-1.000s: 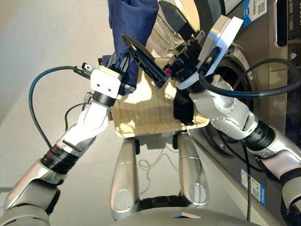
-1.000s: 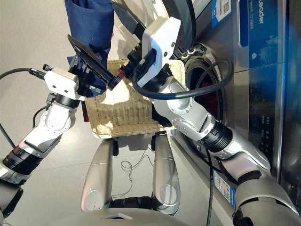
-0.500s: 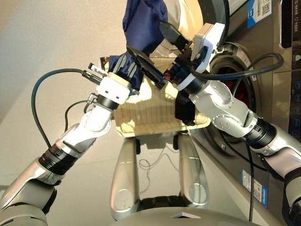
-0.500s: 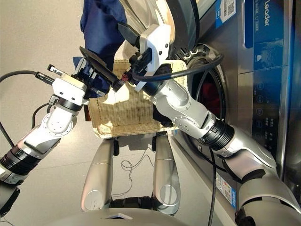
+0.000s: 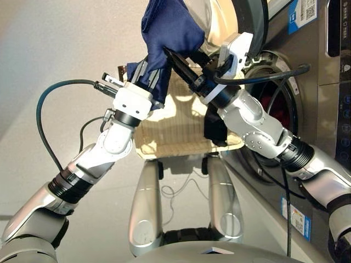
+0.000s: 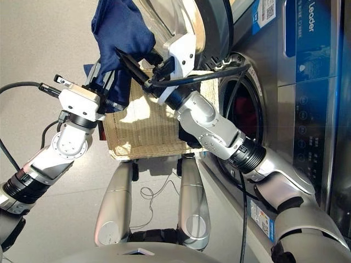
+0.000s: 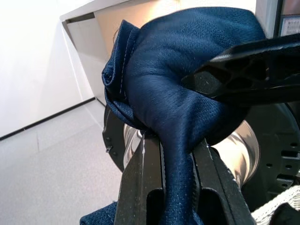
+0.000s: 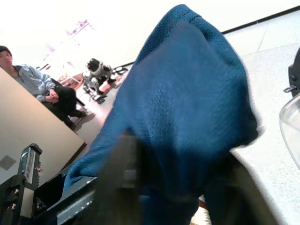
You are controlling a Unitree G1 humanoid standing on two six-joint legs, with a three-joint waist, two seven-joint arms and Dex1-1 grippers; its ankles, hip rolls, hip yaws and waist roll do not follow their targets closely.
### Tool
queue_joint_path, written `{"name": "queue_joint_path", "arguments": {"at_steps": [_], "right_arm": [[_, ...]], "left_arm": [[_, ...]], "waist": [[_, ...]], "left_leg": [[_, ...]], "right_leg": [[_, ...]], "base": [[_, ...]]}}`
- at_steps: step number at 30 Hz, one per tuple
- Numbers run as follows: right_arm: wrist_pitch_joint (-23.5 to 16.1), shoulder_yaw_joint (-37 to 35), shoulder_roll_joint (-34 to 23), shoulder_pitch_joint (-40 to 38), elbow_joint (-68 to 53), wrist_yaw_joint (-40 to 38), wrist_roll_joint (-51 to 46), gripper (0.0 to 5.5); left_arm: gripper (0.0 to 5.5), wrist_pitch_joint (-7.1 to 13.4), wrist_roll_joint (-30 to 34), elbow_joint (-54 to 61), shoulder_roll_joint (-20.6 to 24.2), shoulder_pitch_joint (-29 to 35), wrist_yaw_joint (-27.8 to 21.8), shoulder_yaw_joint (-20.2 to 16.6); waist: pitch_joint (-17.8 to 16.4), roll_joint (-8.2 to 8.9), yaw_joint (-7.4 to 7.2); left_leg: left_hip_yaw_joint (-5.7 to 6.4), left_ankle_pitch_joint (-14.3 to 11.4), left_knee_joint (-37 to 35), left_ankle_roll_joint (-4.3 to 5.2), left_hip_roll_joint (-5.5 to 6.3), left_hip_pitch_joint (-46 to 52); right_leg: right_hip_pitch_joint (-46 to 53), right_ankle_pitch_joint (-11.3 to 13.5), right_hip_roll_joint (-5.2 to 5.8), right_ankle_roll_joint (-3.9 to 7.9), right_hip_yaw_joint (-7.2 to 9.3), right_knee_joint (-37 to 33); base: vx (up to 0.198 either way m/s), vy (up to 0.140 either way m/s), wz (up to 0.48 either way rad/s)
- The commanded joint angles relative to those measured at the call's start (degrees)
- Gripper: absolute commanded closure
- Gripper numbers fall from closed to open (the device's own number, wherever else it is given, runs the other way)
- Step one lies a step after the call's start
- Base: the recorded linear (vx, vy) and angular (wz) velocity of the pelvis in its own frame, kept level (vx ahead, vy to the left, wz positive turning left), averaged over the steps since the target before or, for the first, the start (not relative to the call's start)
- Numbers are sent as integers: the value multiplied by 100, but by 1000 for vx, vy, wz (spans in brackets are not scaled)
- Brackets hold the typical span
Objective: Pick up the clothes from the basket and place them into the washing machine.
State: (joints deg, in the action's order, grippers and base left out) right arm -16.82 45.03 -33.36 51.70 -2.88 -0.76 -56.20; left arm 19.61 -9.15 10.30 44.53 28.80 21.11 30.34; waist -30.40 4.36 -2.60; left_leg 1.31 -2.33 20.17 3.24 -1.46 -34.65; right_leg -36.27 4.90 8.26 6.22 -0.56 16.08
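The navy blue garment (image 5: 170, 27) hangs bunched above the basket (image 5: 164, 152), in front of the washing machine's open glass door (image 5: 241, 19). My left gripper (image 5: 149, 71) is shut on its lower part, the cloth pinched between both fingers (image 7: 140, 178). My right gripper (image 5: 176, 52) is open at the top of the bunch, one finger (image 7: 243, 79) pressing into the cloth, which lies between its spread fingers in the right wrist view. A black garment (image 5: 215, 127) lies at the basket's right side. Coral-red cloth (image 6: 247, 112) shows inside the drum opening of the washing machine (image 5: 315, 98).
The cream wicker basket stands on a low stand close against the machine's front. Cables trail from both wrists and on the floor (image 5: 181, 189). Far off, a seated person (image 8: 33, 84) and a small robot (image 8: 96, 70) show in the right wrist view.
My right gripper has swung in from beside the navy garment to its top, one finger now pushed into the cloth. My left gripper still holds the garment, slightly higher.
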Motion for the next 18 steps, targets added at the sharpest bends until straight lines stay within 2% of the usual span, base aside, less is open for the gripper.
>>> {"name": "queue_joint_path", "arguments": {"at_steps": [1,10,12,13,14,18], "right_arm": [[-154,-363,-66,-43,234,-506,166,468],[-235,-390,-3,52,126,-458,187,475],[-261,-393,13,61,82,-440,197,498],[-261,-394,13,60,81,-440,198,537],[-296,-435,1,34,18,-463,241,550],[-460,-681,92,-135,0,-576,502,550]], "left_arm": [[550,608,176,1131,-204,270,119,85],[550,571,195,1078,-265,363,67,269],[550,553,209,1069,-260,368,68,292],[550,553,209,1068,-260,368,68,292],[550,554,213,1053,-257,344,68,301],[550,574,171,996,-302,316,68,301]], "waist": [[253,-173,73],[262,-159,62],[259,-162,60],[259,-162,60],[262,-165,53],[253,-188,43]], "left_leg": [[-361,320,-327,-169,256,-66],[-366,301,-296,-188,263,-105],[-370,301,-297,-191,259,-108],[-370,302,-298,-192,260,-108],[-376,299,-305,-194,259,-104],[-369,306,-314,-201,266,-102]], "right_leg": [[-114,-13,-105,-19,112,25],[-144,-9,-98,-18,92,29],[-144,-9,-99,-18,94,26],[-145,-9,-99,-18,93,26],[-141,-13,-98,-16,95,22],[-139,-22,-106,-15,100,29]], "base": [[0,0,0],[0,0,0],[0,0,0],[0,0,0],[0,0,0],[0,0,0]]}}
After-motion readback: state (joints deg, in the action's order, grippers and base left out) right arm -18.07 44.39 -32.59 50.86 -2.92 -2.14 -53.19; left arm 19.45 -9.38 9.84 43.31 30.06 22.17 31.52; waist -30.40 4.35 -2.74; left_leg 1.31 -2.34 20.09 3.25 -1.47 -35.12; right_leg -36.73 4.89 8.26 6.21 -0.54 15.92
